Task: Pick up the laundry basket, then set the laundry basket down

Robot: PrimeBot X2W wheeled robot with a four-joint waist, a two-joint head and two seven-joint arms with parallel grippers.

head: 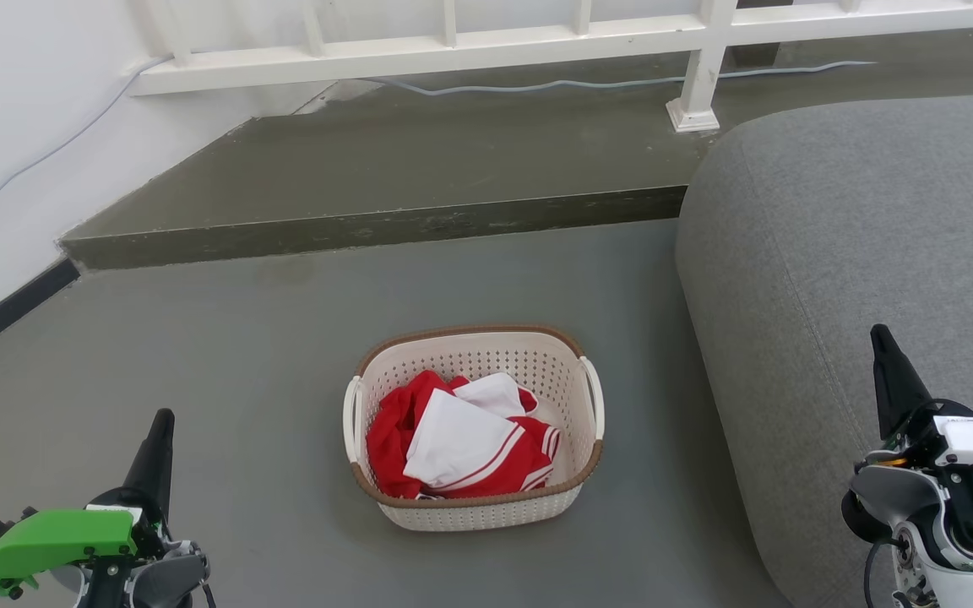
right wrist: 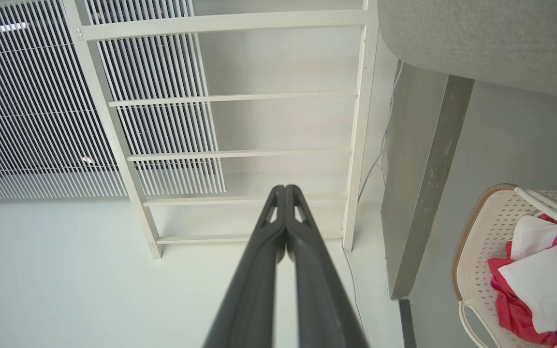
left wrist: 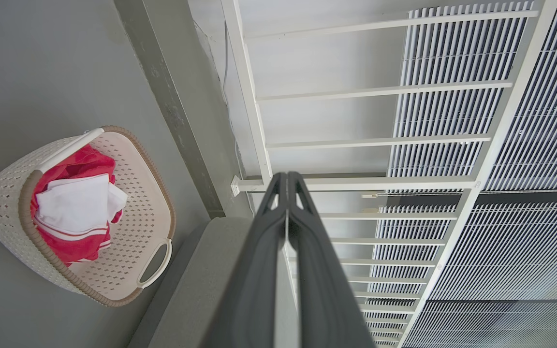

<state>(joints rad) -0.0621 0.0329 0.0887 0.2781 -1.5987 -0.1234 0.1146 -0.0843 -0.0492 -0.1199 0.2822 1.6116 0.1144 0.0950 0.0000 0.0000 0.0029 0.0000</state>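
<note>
left claw (left wrist: 287, 177): two long dark fingers pressed together along their whole length, tips meeting; nothing gripped, nothing touched.
left claw position: low left in the head view, above the grey floor (head: 241, 355), well apart from the basket.
right claw (right wrist: 285, 187): fingers likewise together, tips meeting; nothing gripped, nothing touched.
right claw position: low right in the head view, in front of the rounded grey fabric sofa (head: 858, 253), well apart from the basket.
laundry basket (head: 486, 512): small, cream-white, perforated plastic, rounded-rectangular, brown woven-look rim; upright on the floor, ahead of and between the two claws, near the sofa's left edge.
white loop handles (head: 595, 395): one on each short side, both free of any finger.
crumpled red and white cloth (head: 461, 443): inside the basket, below rim level.
raised concrete step (head: 368, 224): beyond the basket.
white railing (head: 537, 38): on the step.
</note>
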